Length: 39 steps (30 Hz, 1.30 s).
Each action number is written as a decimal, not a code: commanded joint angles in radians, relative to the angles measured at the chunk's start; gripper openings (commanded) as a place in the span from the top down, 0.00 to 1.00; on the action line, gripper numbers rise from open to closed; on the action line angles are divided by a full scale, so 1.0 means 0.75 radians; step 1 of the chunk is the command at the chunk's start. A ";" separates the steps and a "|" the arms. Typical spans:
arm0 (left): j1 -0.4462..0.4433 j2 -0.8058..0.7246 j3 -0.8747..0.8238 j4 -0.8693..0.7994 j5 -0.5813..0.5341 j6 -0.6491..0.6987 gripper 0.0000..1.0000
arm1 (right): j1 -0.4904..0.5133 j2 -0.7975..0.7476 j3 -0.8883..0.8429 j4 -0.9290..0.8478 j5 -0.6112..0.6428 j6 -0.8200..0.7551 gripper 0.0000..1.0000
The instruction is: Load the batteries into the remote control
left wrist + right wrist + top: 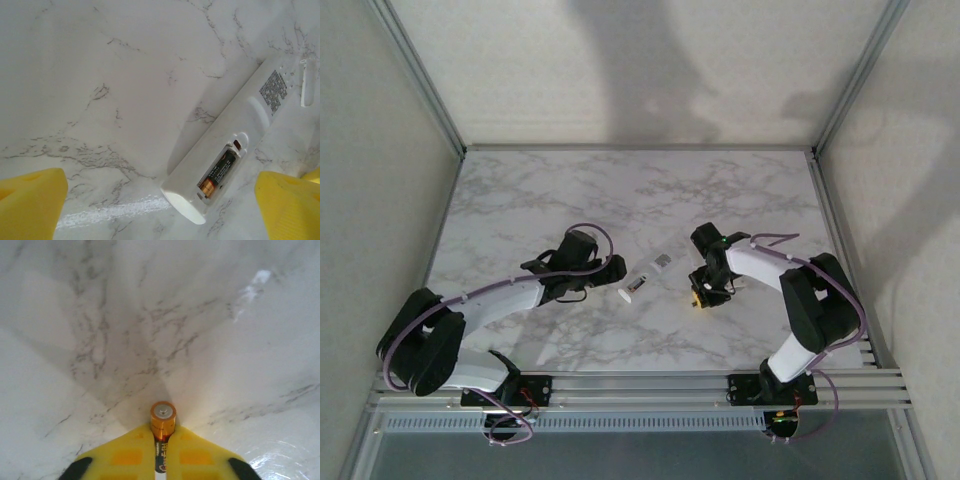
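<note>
The white remote control (645, 277) lies back-up on the marble table, slanted, its battery bay open. One battery (218, 172) sits in the bay of the remote control (235, 125), coppery end toward the remote's near end. My left gripper (160, 215) is open, its yellow fingers (30, 205) wide apart either side of that near end and not touching it. My right gripper (163, 450) is shut on the second battery (163, 422), whose coppery end pokes out past the fingertips close above the table. In the top view the right gripper (700, 298) hangs just right of the remote.
A small white strip (306, 82) lies beside the remote's far end. Bare marble table (720, 200) stretches behind both arms. Metal frame posts and grey walls border the table (455, 150) on the left, right and back.
</note>
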 commanded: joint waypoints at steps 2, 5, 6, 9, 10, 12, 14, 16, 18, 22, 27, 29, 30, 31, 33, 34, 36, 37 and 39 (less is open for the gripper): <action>0.016 -0.023 -0.019 0.002 0.017 0.003 0.04 | 0.004 -0.012 0.039 -0.007 0.063 -0.063 0.87; 0.016 0.010 -0.014 0.013 0.034 0.006 0.04 | 0.002 -0.079 0.049 -0.045 0.116 -0.090 0.87; 0.016 0.023 -0.010 0.023 0.046 0.007 0.04 | 0.004 -0.100 0.050 -0.053 0.126 -0.097 0.87; 0.015 0.061 -0.003 0.046 0.070 0.009 0.04 | 0.004 -0.153 0.052 -0.069 0.157 -0.127 0.87; 0.014 0.073 -0.002 0.052 0.077 0.009 0.04 | 0.006 -0.168 0.053 -0.069 0.170 -0.140 0.87; 0.014 0.097 -0.001 0.071 0.097 0.005 0.04 | 0.007 -0.196 0.061 -0.079 0.192 -0.171 0.87; 0.012 0.115 -0.005 0.100 0.127 -0.001 0.04 | 0.014 -0.216 0.075 -0.077 0.207 -0.211 0.87; 0.012 0.137 -0.014 0.138 0.167 -0.016 0.04 | 0.021 -0.225 0.098 -0.100 0.224 -0.242 0.87; 0.012 0.165 -0.026 0.194 0.216 -0.035 0.04 | 0.027 -0.234 0.109 -0.102 0.235 -0.276 0.86; 0.008 0.204 -0.028 0.268 0.266 -0.058 0.05 | 0.044 -0.247 0.109 -0.081 0.237 -0.310 0.86; -0.004 0.237 -0.029 0.347 0.312 -0.084 0.05 | 0.069 -0.251 0.120 -0.067 0.235 -0.349 0.85; -0.015 0.249 -0.030 0.376 0.329 -0.100 0.05 | 0.075 -0.254 0.122 -0.063 0.232 -0.362 0.85; -0.022 0.255 -0.033 0.395 0.337 -0.110 0.06 | 0.077 -0.257 0.122 -0.062 0.234 -0.369 0.85; -0.029 0.261 -0.034 0.409 0.345 -0.119 0.06 | 0.079 -0.260 0.122 -0.061 0.235 -0.376 0.85; -0.048 0.285 -0.032 0.435 0.359 -0.136 0.06 | 0.081 -0.272 0.120 -0.061 0.237 -0.388 0.85; -0.054 0.292 -0.035 0.449 0.365 -0.144 0.06 | 0.081 -0.276 0.120 -0.063 0.238 -0.394 0.85; -0.074 0.302 -0.043 0.480 0.374 -0.170 0.06 | 0.083 -0.287 0.118 -0.069 0.242 -0.404 0.85; -0.085 0.304 -0.046 0.493 0.376 -0.180 0.06 | 0.082 -0.291 0.115 -0.071 0.244 -0.405 0.85; -0.103 0.303 -0.048 0.507 0.382 -0.193 0.06 | 0.083 -0.302 0.106 -0.071 0.247 -0.409 0.85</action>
